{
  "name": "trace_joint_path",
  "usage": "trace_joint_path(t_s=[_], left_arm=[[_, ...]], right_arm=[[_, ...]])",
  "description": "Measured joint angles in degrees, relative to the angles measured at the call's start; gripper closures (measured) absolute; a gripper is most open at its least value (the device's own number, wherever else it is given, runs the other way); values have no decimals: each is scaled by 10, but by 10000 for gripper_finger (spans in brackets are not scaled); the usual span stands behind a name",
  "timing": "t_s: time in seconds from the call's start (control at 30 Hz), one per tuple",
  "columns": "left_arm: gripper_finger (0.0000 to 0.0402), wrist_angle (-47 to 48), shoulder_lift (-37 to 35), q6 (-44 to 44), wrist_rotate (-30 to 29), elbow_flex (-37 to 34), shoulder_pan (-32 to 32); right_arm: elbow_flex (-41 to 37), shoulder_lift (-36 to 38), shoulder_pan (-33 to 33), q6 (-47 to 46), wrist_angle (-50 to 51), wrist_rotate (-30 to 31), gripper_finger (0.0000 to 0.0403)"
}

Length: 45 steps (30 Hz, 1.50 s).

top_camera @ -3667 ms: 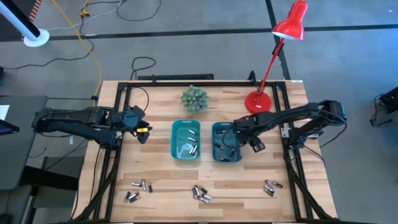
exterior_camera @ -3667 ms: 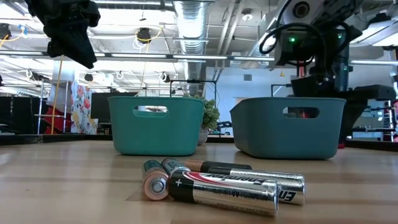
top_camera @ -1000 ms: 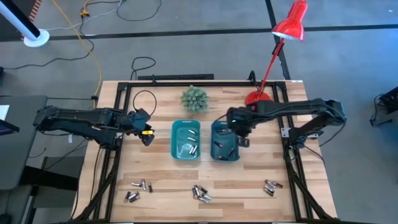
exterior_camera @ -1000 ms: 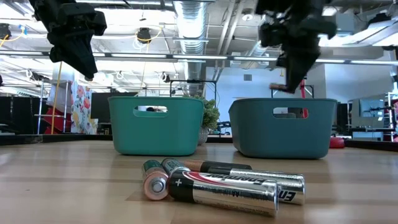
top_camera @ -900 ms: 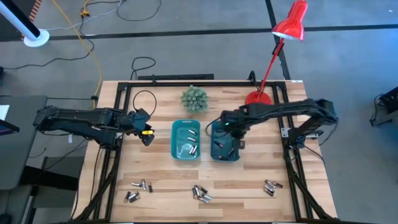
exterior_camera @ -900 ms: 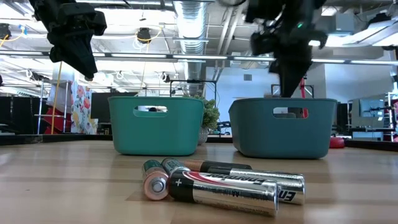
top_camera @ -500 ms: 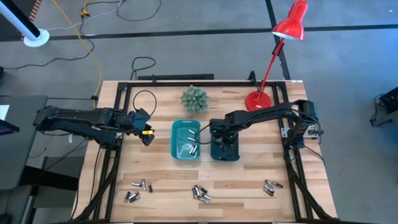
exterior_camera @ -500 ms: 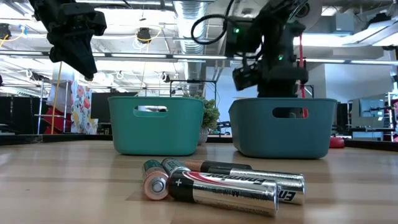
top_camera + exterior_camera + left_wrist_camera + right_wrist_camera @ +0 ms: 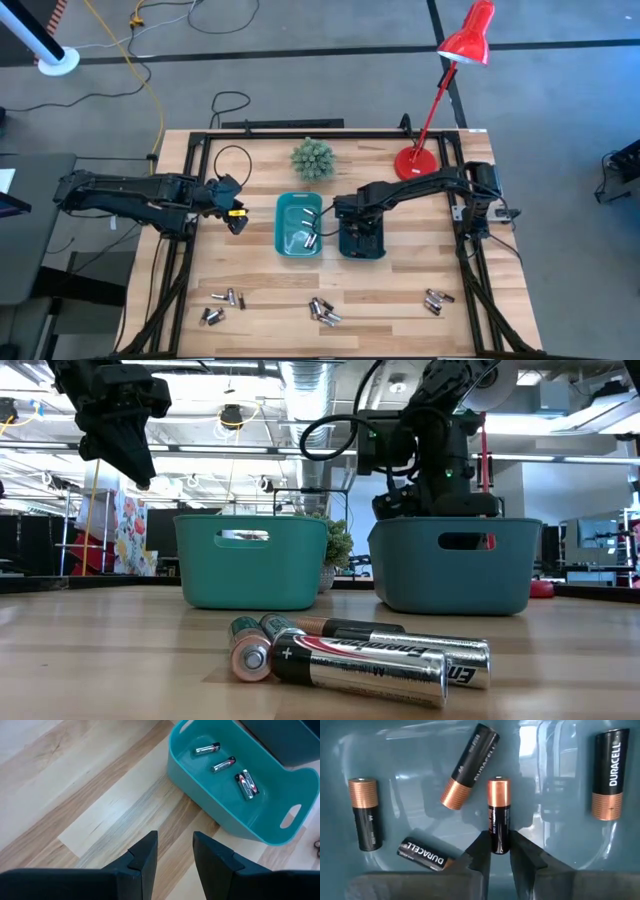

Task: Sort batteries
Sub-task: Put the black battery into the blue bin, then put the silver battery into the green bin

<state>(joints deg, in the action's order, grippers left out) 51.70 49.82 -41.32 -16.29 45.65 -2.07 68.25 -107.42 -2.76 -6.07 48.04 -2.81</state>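
the right gripper is lowered into the right bin, a battery lightly pinched between its fingers for release; the left gripper is held part-open, empty.

From above, the right arm covers most of the right bin; its fingers are hidden there; the loose batteries near the bench's front edge are too small to read — brands indistinguishable; bin walls hide their contents at bench height.

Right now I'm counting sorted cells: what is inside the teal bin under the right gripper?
Five black-and-copper batteries show in the right teal plastic bin, one between the right gripper fingers. The gripper hides part of the floor.
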Motion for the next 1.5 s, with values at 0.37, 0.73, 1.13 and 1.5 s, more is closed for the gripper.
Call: trace_joint_path(t_s=[0.37,0.73,1.13,1.5], left_arm=[[281,1,0,-1,0,0,0],[281,0,0,-1,-4,0,0],[280,-1,1,38,15,0,0],[264,-2,1,172,25,0,-8]], right_arm=[[-1,14,-3,0,-1,0,259],[-2,130,-23,-48,27,0,236],[-1,307,22,-208,64,38,259],[-1,389,175,-516,188,187,262]])
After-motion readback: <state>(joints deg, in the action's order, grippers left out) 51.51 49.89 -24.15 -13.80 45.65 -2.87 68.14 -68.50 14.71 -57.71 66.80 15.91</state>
